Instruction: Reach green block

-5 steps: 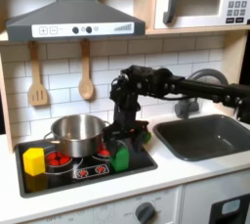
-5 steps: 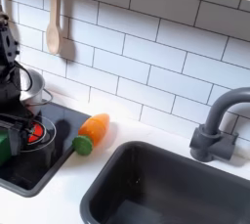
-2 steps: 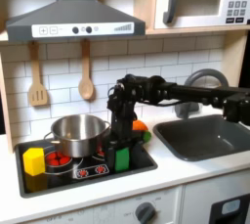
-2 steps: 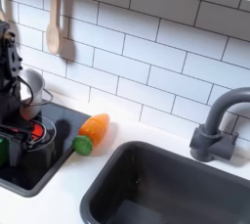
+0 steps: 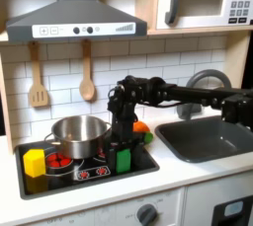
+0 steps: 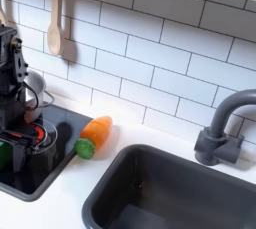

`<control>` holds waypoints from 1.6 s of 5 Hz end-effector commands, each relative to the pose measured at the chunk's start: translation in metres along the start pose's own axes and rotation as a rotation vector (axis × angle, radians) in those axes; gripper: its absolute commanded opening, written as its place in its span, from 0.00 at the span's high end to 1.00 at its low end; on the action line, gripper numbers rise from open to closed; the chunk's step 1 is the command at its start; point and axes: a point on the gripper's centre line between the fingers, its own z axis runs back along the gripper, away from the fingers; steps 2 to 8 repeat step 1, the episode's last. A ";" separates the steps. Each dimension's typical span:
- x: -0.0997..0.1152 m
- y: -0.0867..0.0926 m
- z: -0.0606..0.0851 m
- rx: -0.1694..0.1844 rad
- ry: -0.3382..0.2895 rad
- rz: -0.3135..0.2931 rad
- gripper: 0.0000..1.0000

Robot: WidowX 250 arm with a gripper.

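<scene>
Claw (image 5: 123, 147) lowered around small bright green cube block (image 5: 124, 159) (light, rigid, likely slick); opening indeterminate; grip flat sides.

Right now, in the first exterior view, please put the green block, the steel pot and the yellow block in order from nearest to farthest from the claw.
1. The green block: between the claw's fingers, at the front of the stovetop.
2. The steel pot: to the first exterior view's left of the claw, at the back of the stovetop.
3. The yellow block: farthest, at the stovetop's left edge in the first exterior view.
</scene>
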 end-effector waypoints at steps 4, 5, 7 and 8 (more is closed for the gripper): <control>0.000 0.000 0.000 0.000 0.000 0.000 0.00; 0.000 0.000 0.000 0.000 0.000 0.000 0.00; 0.000 0.000 0.000 0.000 0.000 0.000 0.00; 0.000 0.000 0.000 0.000 0.000 0.000 0.00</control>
